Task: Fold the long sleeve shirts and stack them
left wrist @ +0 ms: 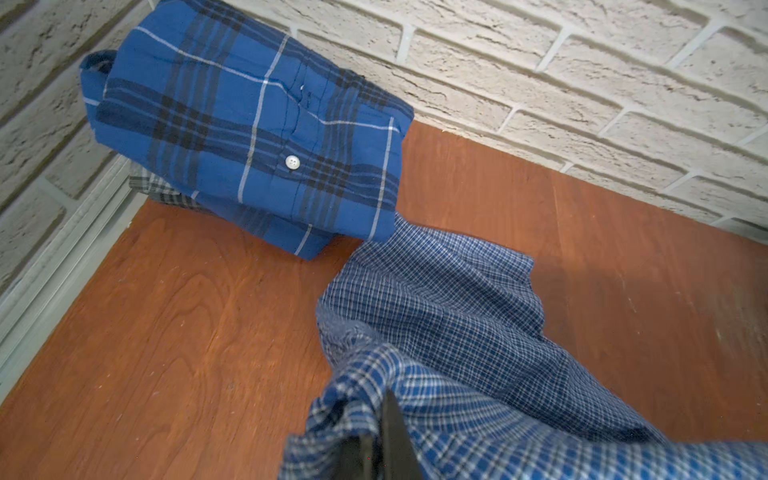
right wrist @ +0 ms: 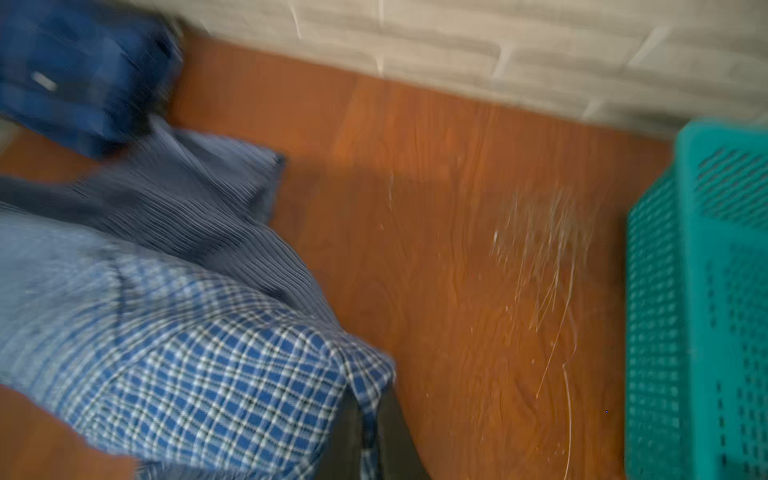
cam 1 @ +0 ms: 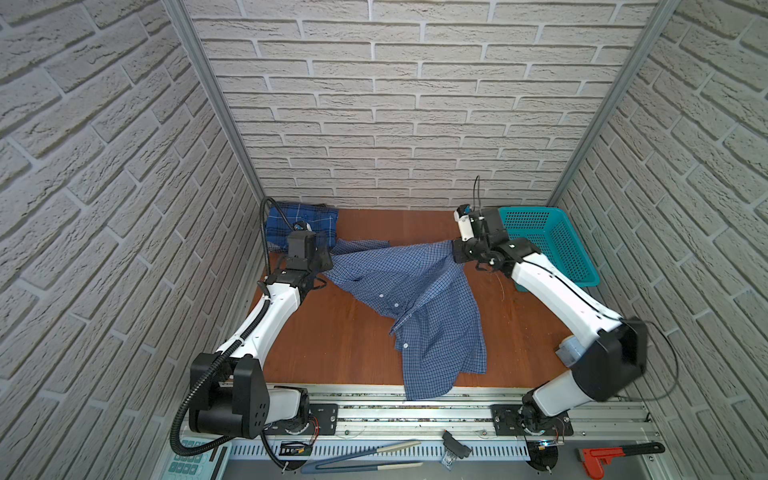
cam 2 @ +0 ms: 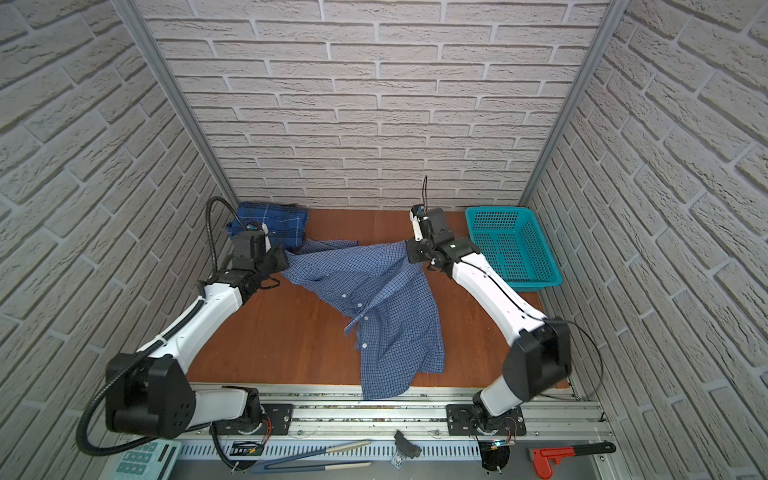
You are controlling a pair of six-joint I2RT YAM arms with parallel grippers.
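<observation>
Step in hand, by the look of it: spreading the check shirt (cam 1: 419,299) to lay it flat for folding. Hangs raised off the bench (cam 1: 324,340) at two points, sagging across the middle from near the far edge, hem spilling over the front edge onto the rail (cam 1: 374,409). Pinched tight in the left fingers (cam 1: 328,264) by a bunched edge near the far left corner. Gripped likewise in the right fingers (cam 1: 457,251) toward the far right, cloth peaking up to them, though too blurred in the wrist view to show the bite itself.

To do it well: hold both grips firm and draw apart evenly to take out the slack. Then lift and ease toward the far edge to bring the hem off the rail, and lower both ends together. Watch the button placket, doubled over mid-shirt; re-grip if not lying flat.

Around: plaid shirt (left wrist: 249,137), folded, in the far left corner, touching the check shirt's far tip, with grey cloth (left wrist: 166,193) under it. Avoid snagging or shoving that pile. Basket (cam 2: 511,245) in the far right corner, just beside the right arm; swing clear of it. Wrench (cam 1: 615,455) beyond the rail, out of the way.
</observation>
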